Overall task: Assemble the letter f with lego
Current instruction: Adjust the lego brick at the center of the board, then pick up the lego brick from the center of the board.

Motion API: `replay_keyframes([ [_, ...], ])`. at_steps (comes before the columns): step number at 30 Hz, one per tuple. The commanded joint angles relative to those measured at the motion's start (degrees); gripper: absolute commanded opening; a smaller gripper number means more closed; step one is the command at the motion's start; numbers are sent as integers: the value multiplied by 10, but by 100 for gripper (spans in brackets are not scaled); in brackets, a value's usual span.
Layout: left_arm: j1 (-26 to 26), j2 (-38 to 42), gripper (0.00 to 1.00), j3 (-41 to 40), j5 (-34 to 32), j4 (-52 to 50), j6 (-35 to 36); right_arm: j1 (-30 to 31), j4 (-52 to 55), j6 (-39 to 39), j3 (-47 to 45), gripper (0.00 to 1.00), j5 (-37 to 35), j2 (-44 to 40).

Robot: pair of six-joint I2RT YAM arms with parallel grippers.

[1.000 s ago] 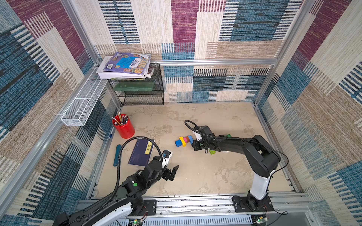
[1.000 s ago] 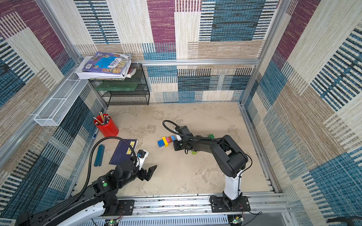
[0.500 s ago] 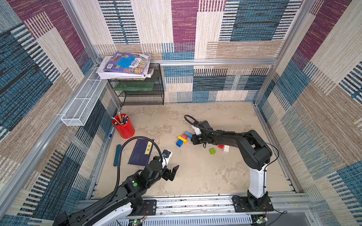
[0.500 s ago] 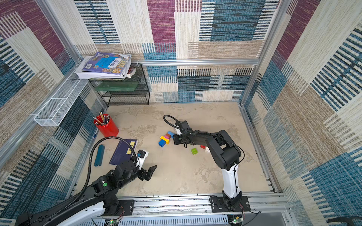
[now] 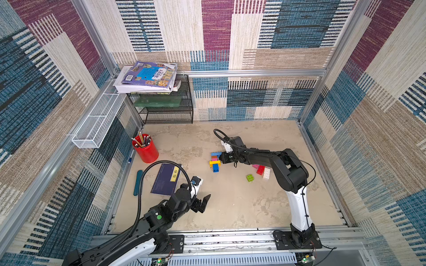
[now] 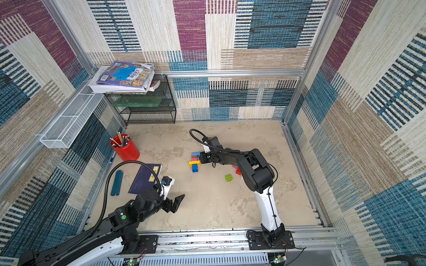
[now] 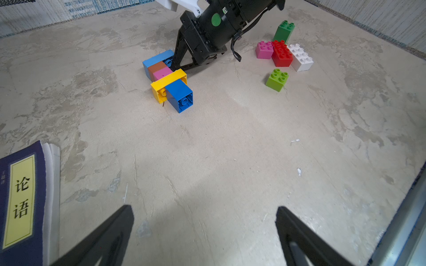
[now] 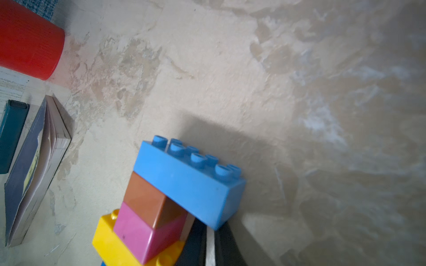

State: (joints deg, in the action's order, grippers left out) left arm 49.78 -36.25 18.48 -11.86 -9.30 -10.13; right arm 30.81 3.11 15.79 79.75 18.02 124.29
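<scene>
Right claw [image 5: 221,158] first: jaws pressed together with nothing pinched between them, tips tucked under the overhang of the light blue bar [image 8: 186,182] and up against the brown brick [image 8: 147,198] and pink brick [image 8: 138,228] of the lego build [image 7: 168,80]. My guess is the shut tips work as a poker here, nudging or squaring the thing up rather than lifting it.

The build lies on its side near the middle of the table [image 5: 230,207]: light blue bar at one end, then brown, pink, a yellow bar [image 7: 169,79] and a dark blue brick [image 7: 179,95] at the other end. Light blue sticks out toward the claw, and yellow seems to jut out both ways. Looks pretty close to an f to me, so probably late in the job.

Left claw [image 7: 205,230] is spread wide and empty, parked low near its own base next to the navy book [image 7: 20,202], likely just keeping clear.

Spares sit bunched well apart from the build, by the right arm [image 5: 288,170]: loose pink [image 7: 264,49], red [image 7: 281,54] and white [image 7: 300,57] touching in a row, dark green [image 7: 284,31] behind them, lime green [image 7: 276,79] alone just in front.

Table is a mottled beige stone-look top, flat, so bricks should slide easy. Around it are patchwork carpet-ish walls [image 5: 380,115] in blue, maroon and tan on a metal frame [image 5: 253,73], a black mesh shelf [image 5: 166,108] topped with books [image 5: 147,76], a white wire basket [image 5: 96,124] and a red pencil cup [image 5: 145,149]
</scene>
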Motion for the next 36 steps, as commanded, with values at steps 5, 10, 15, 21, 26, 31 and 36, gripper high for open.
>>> replay_keyframes([
  [5, 0, 1, 99, 2, -5, 4, -2, -7, 63, -12, -30, 14, -21, -44],
  [10, 0, -4, 99, 6, 4, 4, -2, -8, 87, -25, -70, 19, -58, -127],
  [15, 0, -13, 99, 21, 40, -7, 10, -12, 119, -37, -119, 26, -90, -214],
  [21, 0, -39, 99, 45, 12, -14, -6, -35, 148, -31, -198, 35, -133, -295],
  [26, 0, -91, 99, 79, -1, -25, -30, -76, 159, -28, -252, 40, -153, -349],
  [31, 0, -139, 99, 103, 55, -5, -31, -125, 175, -30, -271, 45, -180, -381],
  [36, 0, -174, 99, 118, 123, 29, -18, -175, 185, -29, -274, 50, -191, -398],
])
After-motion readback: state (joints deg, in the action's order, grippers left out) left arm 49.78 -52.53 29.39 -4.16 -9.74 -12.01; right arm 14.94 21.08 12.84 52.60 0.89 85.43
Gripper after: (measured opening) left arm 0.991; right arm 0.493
